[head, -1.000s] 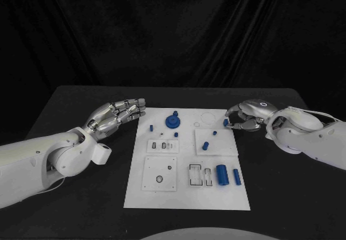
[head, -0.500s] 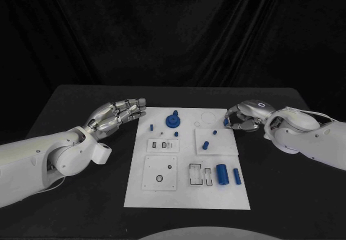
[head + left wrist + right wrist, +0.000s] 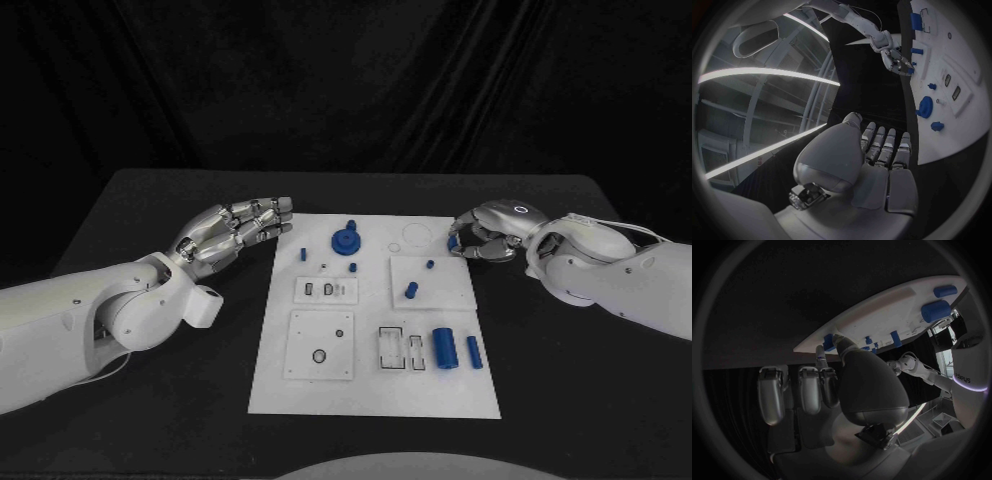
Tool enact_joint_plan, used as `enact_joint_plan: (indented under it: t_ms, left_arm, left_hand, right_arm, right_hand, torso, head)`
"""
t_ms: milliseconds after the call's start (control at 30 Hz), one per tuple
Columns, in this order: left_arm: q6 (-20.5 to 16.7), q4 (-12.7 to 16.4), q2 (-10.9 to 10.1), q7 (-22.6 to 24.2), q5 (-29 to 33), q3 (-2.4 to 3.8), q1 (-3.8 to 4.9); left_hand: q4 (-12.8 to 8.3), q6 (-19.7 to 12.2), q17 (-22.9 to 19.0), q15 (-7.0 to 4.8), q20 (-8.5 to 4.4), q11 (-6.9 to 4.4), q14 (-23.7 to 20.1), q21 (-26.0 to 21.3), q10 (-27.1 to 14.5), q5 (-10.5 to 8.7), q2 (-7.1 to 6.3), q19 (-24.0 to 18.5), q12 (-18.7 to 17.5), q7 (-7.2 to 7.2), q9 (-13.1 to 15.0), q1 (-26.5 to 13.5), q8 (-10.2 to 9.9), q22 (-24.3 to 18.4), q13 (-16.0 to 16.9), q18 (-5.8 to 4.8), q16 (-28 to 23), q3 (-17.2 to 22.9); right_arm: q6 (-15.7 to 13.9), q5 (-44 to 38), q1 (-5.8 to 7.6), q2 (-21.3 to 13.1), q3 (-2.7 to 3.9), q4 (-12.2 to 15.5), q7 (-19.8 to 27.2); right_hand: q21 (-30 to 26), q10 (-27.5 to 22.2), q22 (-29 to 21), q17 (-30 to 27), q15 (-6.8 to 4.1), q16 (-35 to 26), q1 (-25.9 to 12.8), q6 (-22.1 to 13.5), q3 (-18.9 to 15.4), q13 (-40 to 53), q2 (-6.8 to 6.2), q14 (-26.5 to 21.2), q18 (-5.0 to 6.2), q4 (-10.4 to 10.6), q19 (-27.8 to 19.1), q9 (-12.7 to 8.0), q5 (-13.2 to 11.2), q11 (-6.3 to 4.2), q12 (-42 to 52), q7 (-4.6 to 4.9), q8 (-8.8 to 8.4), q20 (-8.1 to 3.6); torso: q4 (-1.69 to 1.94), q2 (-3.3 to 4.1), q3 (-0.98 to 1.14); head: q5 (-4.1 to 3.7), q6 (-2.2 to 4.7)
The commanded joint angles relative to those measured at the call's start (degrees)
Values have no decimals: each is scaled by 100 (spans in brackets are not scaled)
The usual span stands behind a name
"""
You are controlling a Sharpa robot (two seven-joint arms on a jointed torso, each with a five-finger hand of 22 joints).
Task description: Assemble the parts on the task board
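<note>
The right robot hand point(image 3: 486, 236) has stayed at the edge of the white board point(image 3: 375, 390), pinching a small blue piece point(image 3: 827, 342). The left robot hand point(image 3: 231, 232) stays put, fingers together, empty.

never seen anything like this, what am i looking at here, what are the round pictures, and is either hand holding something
This is a robot with two white arms, each ending in a silver hand with many fingers. The square picture comes from a camera on its head, looking down at a black table. The two round pictures come from fisheye cameras at the wrists, looking out from behind each hand, so straight edges bend in them.

On the table lies a white board with slots and small blue parts, among them a round gear-like piece and a stubby cylinder.

The left hand hovers beside the board, fingers together and gently curved, holding nothing. The right hand is curled at the board's far right edge and pinches a small blue part.
</note>
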Motion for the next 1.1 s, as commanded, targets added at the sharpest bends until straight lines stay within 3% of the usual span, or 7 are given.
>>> enact_joint_plan:
  t_ms: [33, 200, 367, 633, 833, 1100]
  left_arm:
    - [102, 2, 6, 47, -35, 4, -12]
    - [102, 3, 4, 40, -35, 4, -13]
    - [104, 9, -4, 32, -35, 4, -13]
    - [102, 19, -22, 25, -35, 4, -14]
    - [90, 31, -40, 9, -35, 4, -14]
    - [81, 22, -19, -17, -35, 3, -14]
  left_hand:
    - [11, 5, 2, 24, 45, 38, -24, -23, 8, 27, -16, -8, 20, 26, 4, 63, 37, 1, 7, 73, -4, 28]
    - [11, 5, 2, 24, 45, 38, -24, -23, 8, 27, -16, -8, 20, 26, 4, 63, 37, 1, 7, 73, -4, 28]
    - [11, 5, 2, 24, 45, 38, -24, -23, 8, 27, -16, -8, 20, 26, 4, 63, 37, 1, 7, 73, -4, 28]
    - [7, -11, 1, 27, 47, 47, -27, -24, 7, 27, -19, -8, 16, 28, 2, 66, 33, 1, 6, 72, -7, 40]
    - [7, -9, 1, 27, 47, 48, -26, -23, 8, 27, -19, -8, 18, 28, 2, 66, 33, 1, 7, 72, -6, 41]
    - [6, 6, 3, 29, 48, 53, -21, -21, 14, 29, -21, -3, 28, 29, 4, 68, 38, 2, 8, 71, 1, 50]
  right_arm:
    - [-28, -5, -19, 14, 5, -15, -27]
    - [-41, 2, -24, 35, 5, -29, 6]
    - [-181, 123, -27, 44, 5, -26, 99]
    - [-815, 175, -22, -4, 6, 94, 302]
    - [-1084, 183, 145, -89, 7, 479, 264]
    - [-783, 186, 452, 20, 8, 1223, 96]
  right_hand:
    - [14, 597, 1507, 1508, 21, 15, 60, 48, 39, 1505, 20, 585, -91, -9, 606, 24, 43, 34, 15, -5, 68, 13]
    - [14, 597, 1507, 1508, 10, 15, 82, 93, 53, 1505, 41, 585, -91, -31, 606, 87, 101, 18, 15, -26, 178, 5]
    - [14, 597, 1507, 1508, -27, 15, 161, 201, 116, 1505, 121, 585, -91, -104, 606, 243, 286, -25, 15, -74, 432, -28]
    - [14, 597, 1507, 1508, -67, 15, 270, 434, 204, 1505, 183, 585, -91, -226, 606, 440, 582, -69, 15, -121, 766, -70]
    - [14, 597, 1507, 1508, -70, 15, 312, 477, 231, 1505, 187, 585, -91, -268, 606, 477, 631, -65, 15, -110, 828, -73]
    - [14, 597, 1507, 1508, -47, 15, 306, 425, 240, 1505, 157, 585, -91, -291, 606, 484, 691, -29, 15, -61, 824, -63]
  torso:
    - [-3, 1, 1]
    - [0, -1, 0]
    - [1, -1, 0]
    - [-2, -1, -2]
    - [-13, -3, 1]
    - [-12, -7, -5]
  head:
    - [5, -5]
    - [9, -16]
    - [16, -31]
    - [53, -48]
    - [74, -66]
    - [46, -99]
